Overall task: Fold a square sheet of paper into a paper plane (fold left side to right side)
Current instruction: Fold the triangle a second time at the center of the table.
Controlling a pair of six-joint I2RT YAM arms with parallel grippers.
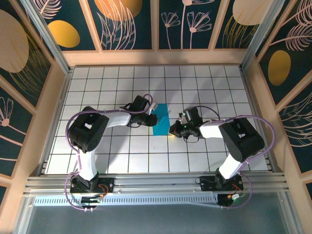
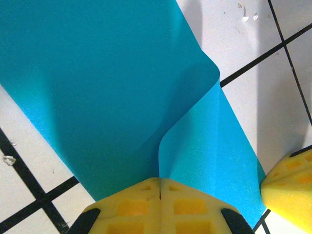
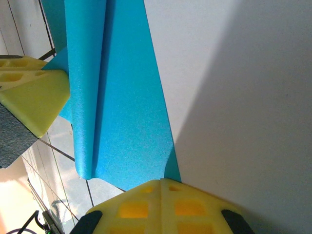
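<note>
Left jaws, together: two yellow foam pads point(image 2: 131, 207), moulded with square recesses and backed in black, meet along a single seam and clamp a raised pleat of the square sheet of paper point(image 2: 97, 73). From that seam the thin, matte cyan-blue sheet rises in a soft, uncreased curl with a rounded shoulder, one layer lapping over the other. Right jaws, likewise together: matching yellow pads point(image 3: 190, 209) close at the sheet's lower edge and appear to nip it, though the contact lies under the pad tips and cannot be resolved. From the right wrist the paper runs away from the pads as a long smooth band with a rolled, tube-like fold along its left margin, and a pad of the left jaws stands at that margin. From the left wrist, a pad of the right jaws sits at the sheet's lower right corner. From above, the sheet reads as a narrow slanted strip near the middle of the counter point(image 1: 204, 83), between the two wrists, the left arm reaching in from the left and the right arm from the right. The counter is white and slightly glossy, ruled into square tiles by thin black grid lines point(image 2: 253, 68), with a few small white specks point(image 2: 243, 17) on one tile. A pale wooden frame point(image 1: 156, 57) carries dark blue panels point(image 1: 126, 24) with gold discs and line-drawn leaves. Purple cables point(image 1: 265, 131) loop over both arms, and an aluminium rail point(image 1: 156, 184) borders the near edge.
</note>
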